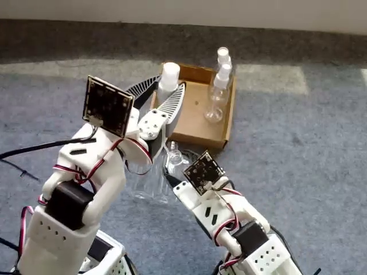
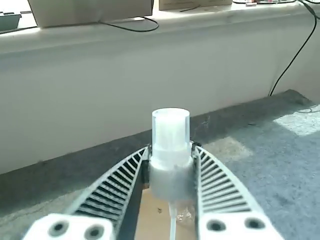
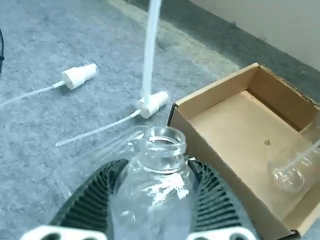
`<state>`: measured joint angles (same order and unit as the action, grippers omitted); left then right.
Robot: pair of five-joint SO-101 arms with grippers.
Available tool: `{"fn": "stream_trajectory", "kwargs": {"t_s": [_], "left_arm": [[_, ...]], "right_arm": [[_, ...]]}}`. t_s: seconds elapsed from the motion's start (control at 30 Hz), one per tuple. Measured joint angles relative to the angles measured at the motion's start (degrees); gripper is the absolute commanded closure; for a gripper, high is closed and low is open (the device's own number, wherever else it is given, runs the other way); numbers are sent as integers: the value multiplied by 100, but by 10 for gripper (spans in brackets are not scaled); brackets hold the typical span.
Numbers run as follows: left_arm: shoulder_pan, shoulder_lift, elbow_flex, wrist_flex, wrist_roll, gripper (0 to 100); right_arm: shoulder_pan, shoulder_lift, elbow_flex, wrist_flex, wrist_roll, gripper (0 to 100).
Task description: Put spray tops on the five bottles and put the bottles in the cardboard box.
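My left gripper (image 1: 169,86) is shut on a white spray top (image 1: 170,74), held over the left part of the cardboard box (image 1: 198,139). In the left wrist view the spray top (image 2: 170,150) sits upright between the fingers, its tube hanging down. Below it, just in front of the box, my right gripper (image 1: 172,166) is shut on a clear bottle (image 1: 174,156) with an open neck. The right wrist view shows that bottle (image 3: 161,175) upright in my right gripper (image 3: 159,172), with the hanging tube (image 3: 150,50) beyond it. Two capped bottles (image 1: 219,86) stand at the box's right side.
Two loose spray tops (image 3: 80,75) (image 3: 152,102) lie on the grey carpet beyond the held bottle. Another clear bottle (image 3: 85,167) lies on its side beside my right gripper. The box floor (image 3: 235,120) is bare on its left half. A wall runs along the far side.
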<state>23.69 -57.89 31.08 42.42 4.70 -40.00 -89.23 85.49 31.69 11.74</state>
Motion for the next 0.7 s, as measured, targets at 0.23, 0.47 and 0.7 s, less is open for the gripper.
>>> {"fn": "stream_trajectory", "kwargs": {"t_s": [0.23, 0.47, 0.7], "left_arm": [[70, 0, 185, -211, 299, 966], [53, 0, 396, -220, 545, 966], [756, 0, 914, -237, 563, 966]], "right_arm": [[88, -1459, 290, 677, 0, 995], [176, -1530, 299, 677, -53, 995], [185, -1547, 299, 677, -273, 995]]}}
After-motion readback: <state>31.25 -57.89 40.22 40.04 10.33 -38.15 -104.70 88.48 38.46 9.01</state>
